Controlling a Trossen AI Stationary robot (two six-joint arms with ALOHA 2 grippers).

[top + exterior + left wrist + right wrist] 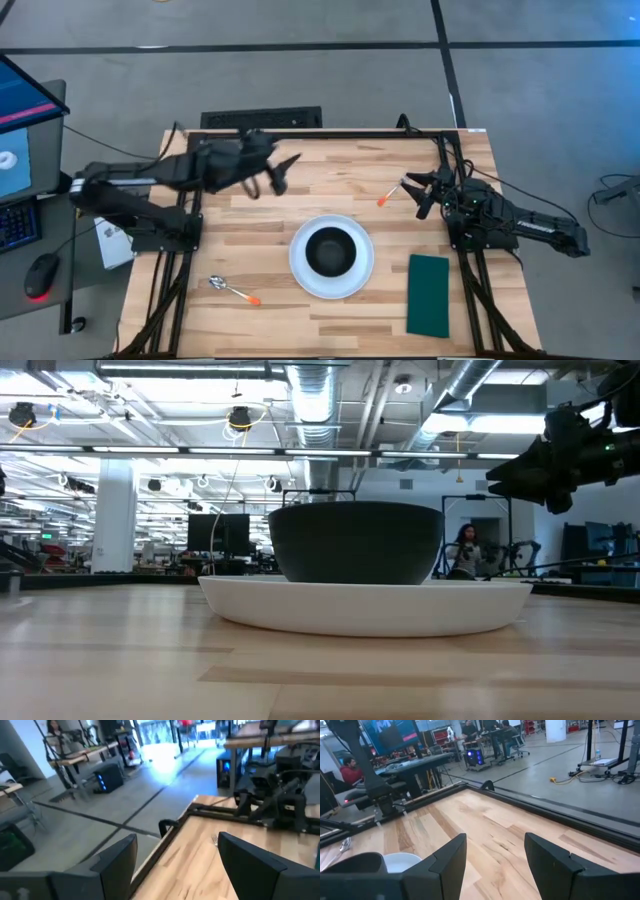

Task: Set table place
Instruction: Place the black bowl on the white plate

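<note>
A small black bowl (330, 250) stands in a large white plate (300, 268) at the table's middle; both also show in the low view, bowl (355, 542) on plate (365, 610). A spoon (233, 290) with an orange handle end lies flat near the front left. A fork (390, 194) with an orange handle end lies flat at the far right; its tines show in the left wrist view (215, 839). A dark green napkin (429, 294) lies flat at the front right. My left gripper (280, 175) is open and empty, raised over the far left. My right gripper (418, 192) is open and empty, just right of the fork.
The table's dark frame rail (330, 133) runs along the far edge. Bare wood (250, 230) lies between the left gripper and the plate. A monitor (25, 130), a keyboard and a mouse (38, 275) stand on a desk off the table's left. People sit in the room beyond (350, 770).
</note>
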